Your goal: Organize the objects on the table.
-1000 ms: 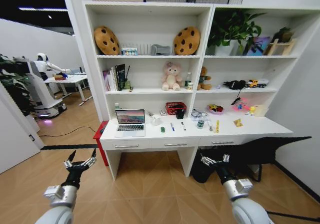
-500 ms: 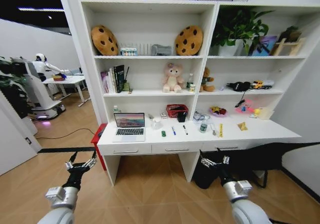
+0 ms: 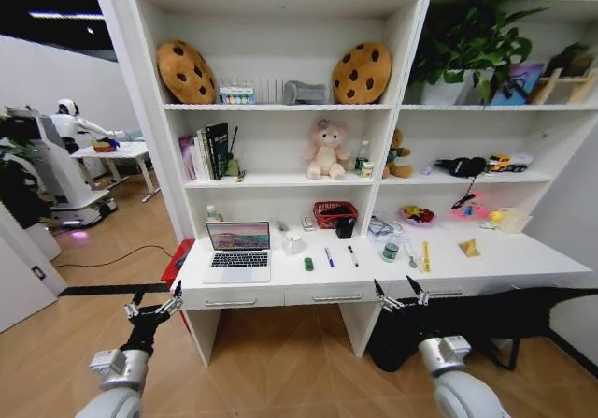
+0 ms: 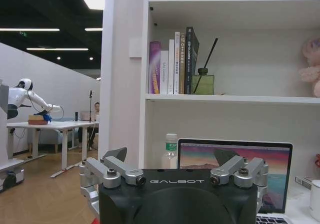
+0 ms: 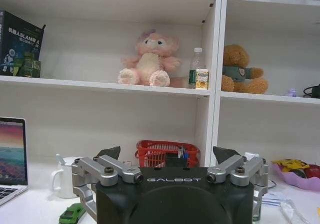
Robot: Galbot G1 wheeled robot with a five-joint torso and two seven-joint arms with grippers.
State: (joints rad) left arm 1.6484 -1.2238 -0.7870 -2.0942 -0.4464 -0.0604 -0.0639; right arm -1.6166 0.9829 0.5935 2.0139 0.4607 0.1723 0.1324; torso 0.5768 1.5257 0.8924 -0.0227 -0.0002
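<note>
- The long white table (image 3: 523, 266) sits in front of me under a tall white shelf unit (image 3: 411, 81), on a wood herringbone floor (image 3: 280, 371).
- On the table's left end stands the silver laptop (image 3: 238, 252), lid open and screen lit; a white mug (image 3: 295, 243) is just beside it.
- Moving right along the top: a tiny green toy (image 3: 308, 264), a blue pen (image 3: 329, 257), a black pen (image 3: 352, 255), then a yellow ruler (image 3: 425, 255) further along.
- A red basket (image 3: 333, 214) sits at the back near the shelf divider, with a small black box (image 3: 345, 227) in front of it.
- Up on the shelves: two cookie-shaped cushions (image 3: 187, 70), a pink plush (image 3: 326, 151), a brown bear (image 3: 399, 153), books (image 3: 207, 151) and a potted plant (image 3: 464, 49).
- Writing: "GALBOT" is printed on both of my wrist housings; a dark book (image 5: 20, 36) on the shelf reads "SLAM", the rest too small for me.
- Off to my left there's another room area with a small desk (image 3: 114, 154) and a white robot (image 3: 70, 123).
- My left tool (image 3: 154, 305) is held low in front of the table's left corner, fingers spread, nothing in it.
- My right tool (image 3: 402, 295) is up at the drawer front, below the table edge, fingers likewise parted and empty.
</note>
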